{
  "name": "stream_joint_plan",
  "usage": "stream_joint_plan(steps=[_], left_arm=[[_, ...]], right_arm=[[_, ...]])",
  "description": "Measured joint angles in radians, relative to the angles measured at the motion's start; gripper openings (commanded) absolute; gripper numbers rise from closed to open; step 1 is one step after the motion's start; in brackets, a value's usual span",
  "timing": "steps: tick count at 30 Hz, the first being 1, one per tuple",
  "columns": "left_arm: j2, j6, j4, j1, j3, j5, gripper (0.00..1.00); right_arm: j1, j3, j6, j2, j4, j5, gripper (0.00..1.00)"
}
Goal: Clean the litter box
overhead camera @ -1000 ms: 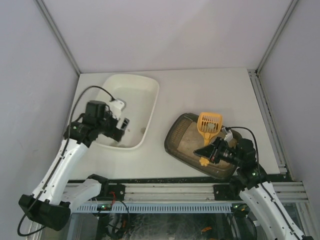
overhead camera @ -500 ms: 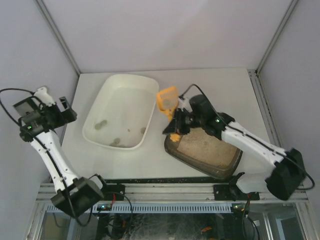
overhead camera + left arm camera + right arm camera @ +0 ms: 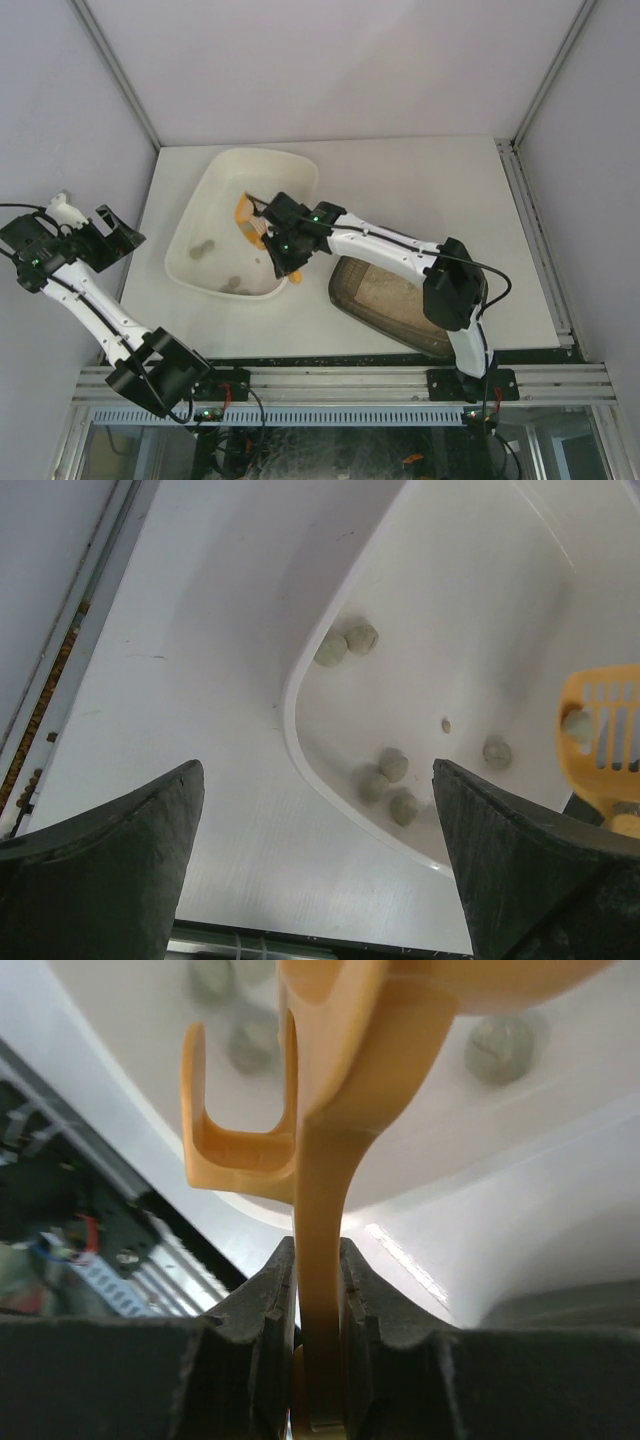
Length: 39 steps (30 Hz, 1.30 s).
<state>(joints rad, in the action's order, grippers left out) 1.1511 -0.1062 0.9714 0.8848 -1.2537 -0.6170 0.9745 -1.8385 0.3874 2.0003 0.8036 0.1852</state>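
The litter box [image 3: 388,300], a dark brown-grey plastic tray with rounded corners and a thick rim, is sitting on the white bench [image 3: 430,180] just to the right of the white tub [image 3: 292,178], toward the near edge. Pale, grainy litter is showing inside it, partly crossed by the right arm. The white tub is a smooth, glossy basin with rounded corners and sloping walls.

The right gripper [image 3: 284,246] is reaching over the tub's near right rim. Its jaws are pinching the flat handle of an orange plastic scoop [image 3: 248,226], whose head is hanging over the tub's interior. The left gripper [image 3: 104,238] is hovering well off the tub's left side, its jaws spread wide with nothing between them.

The overhead view is giving the whole layout but is showing only faint grey specks in the tub. The left wrist view is resolving these into round grey-green clumps [image 3: 346,644]: two by one wall, three near the rim closest to that camera, and one further along. It is also showing the scoop's slotted head [image 3: 602,730] with another clump resting in it. The right wrist view alone is showing the grip up close: dark ribbed pads [image 3: 268,1330] pressing on both faces of the narrow handle [image 3: 325,1210], and a hook-shaped tab jutting from the handle's side.
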Motion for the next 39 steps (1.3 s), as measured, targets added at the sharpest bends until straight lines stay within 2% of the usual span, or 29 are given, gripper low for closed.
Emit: stream_joint_plan(steps=[8,15,24,28,31,36,39], left_arm=[[-0.001,0.003,-0.006,-0.013,0.004,0.028,1.0],[-0.07,0.011,-0.042,-0.123,0.048,0.143,1.0],[-0.011,0.018,-0.054,-0.152,0.048,0.2,1.0],[0.008,0.021,-0.049,-0.203,0.047,0.221,1.0],[0.006,0.028,-0.06,-0.292,0.042,0.249,1.0],[0.016,0.057,-0.071,-0.527,0.004,0.392,1.0],[0.06,0.085,-0.047,-0.644,-0.079,0.461,1.0]], right_arm=[[0.127,-0.108,-0.124,0.072,0.198,-0.312,0.0],[0.244,-0.192,-0.227,0.118,0.29,-0.598,0.0],[0.313,-0.197,-0.286,0.148,0.327,-0.8,0.0],[0.301,-0.185,-0.291,0.14,0.304,-0.809,0.0],[0.267,-0.059,-0.29,0.052,0.228,-0.749,0.0],[0.11,0.256,-0.246,-0.278,0.128,-0.52,0.0],[-0.001,0.375,-0.201,-0.484,0.099,-0.404,0.0]])
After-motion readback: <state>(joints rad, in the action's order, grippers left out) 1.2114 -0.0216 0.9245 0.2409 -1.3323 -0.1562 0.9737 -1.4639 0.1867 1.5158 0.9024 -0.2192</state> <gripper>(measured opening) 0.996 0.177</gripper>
